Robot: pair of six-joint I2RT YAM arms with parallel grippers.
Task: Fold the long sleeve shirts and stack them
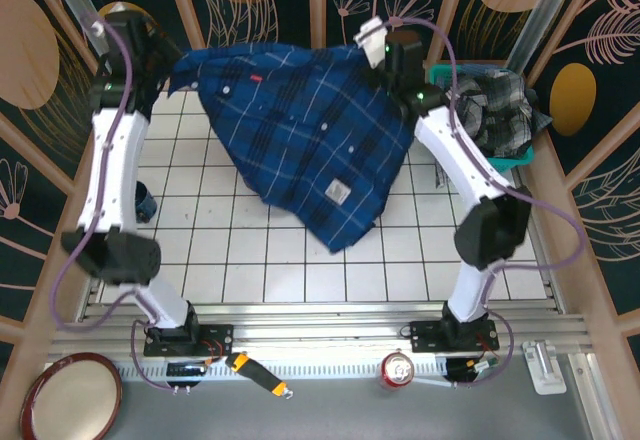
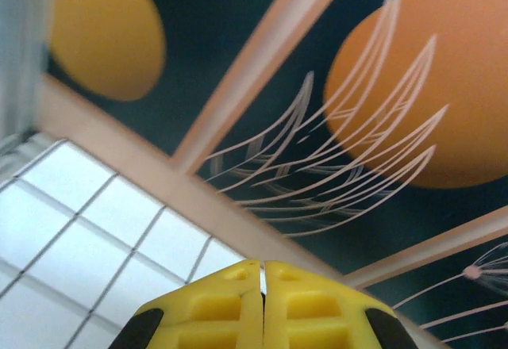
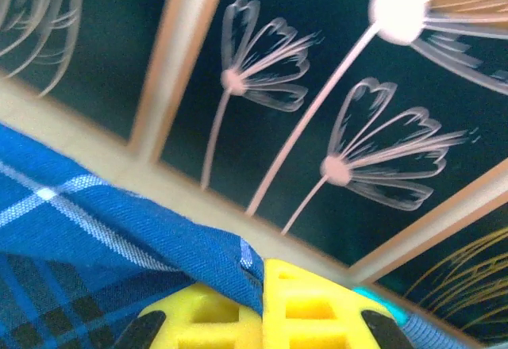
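Note:
The navy-blue plaid shirt hangs spread out above the white tiled table, its top edge stretched between both raised arms. My left gripper sits at the shirt's upper left corner. In the left wrist view its yellow fingers are pressed together and no cloth shows. My right gripper is shut on the upper right corner, where blue fabric is pinched between its fingers. The grey, black and white checked shirt lies bunched in the teal basket at the right.
A wooden lattice fence with dark patterned panels rings the table. On the near rail lie a soda can and an orange-handled tool, with a red-rimmed plate at the bottom left. A dark blue object sits by the left arm.

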